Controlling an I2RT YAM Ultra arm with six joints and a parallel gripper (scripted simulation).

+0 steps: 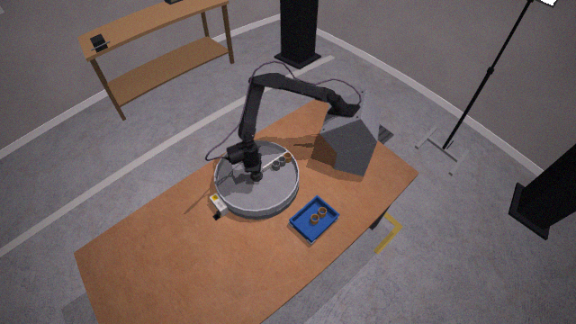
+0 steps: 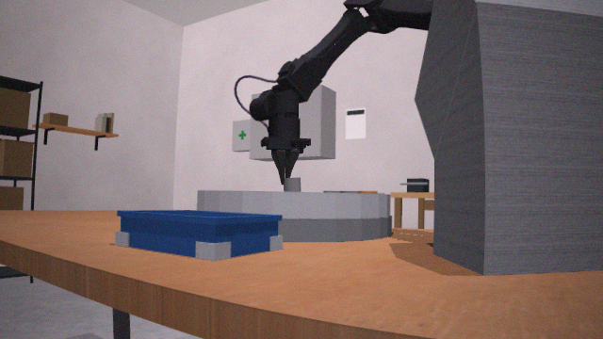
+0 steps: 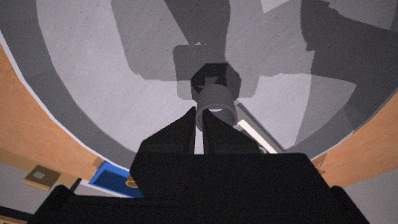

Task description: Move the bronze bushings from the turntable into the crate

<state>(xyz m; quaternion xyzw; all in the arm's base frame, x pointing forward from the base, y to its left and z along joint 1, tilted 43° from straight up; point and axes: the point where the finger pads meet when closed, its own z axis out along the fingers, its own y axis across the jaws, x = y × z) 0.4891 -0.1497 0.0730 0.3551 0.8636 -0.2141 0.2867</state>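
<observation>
My gripper (image 1: 256, 172) (image 2: 284, 181) (image 3: 199, 111) is over the middle of the turntable (image 1: 252, 198) (image 2: 330, 204) (image 3: 90, 65). Its fingers are shut on the wall of a grey steel bushing (image 2: 292, 184) (image 3: 216, 95), which hangs off to one side of the tips. The wrist view shows a dark octagonal patch beyond the bushing. Near the light bar on the turntable stand two steel bushings (image 1: 275, 167) (image 1: 282, 164) and one bronze bushing (image 1: 288, 160) in a row. The blue crate (image 1: 301, 229) (image 2: 170, 237) (image 3: 106, 176) holds two bronze bushings (image 1: 314, 222) (image 1: 322, 215).
The turntable has a raised rim. A large grey block (image 1: 355, 148) (image 2: 459, 165) stands by the arm's base. A small white box with a yellow button (image 1: 218, 203) sits beside the turntable. The crate is near the edge of the wooden table (image 1: 189, 252) (image 2: 330, 282).
</observation>
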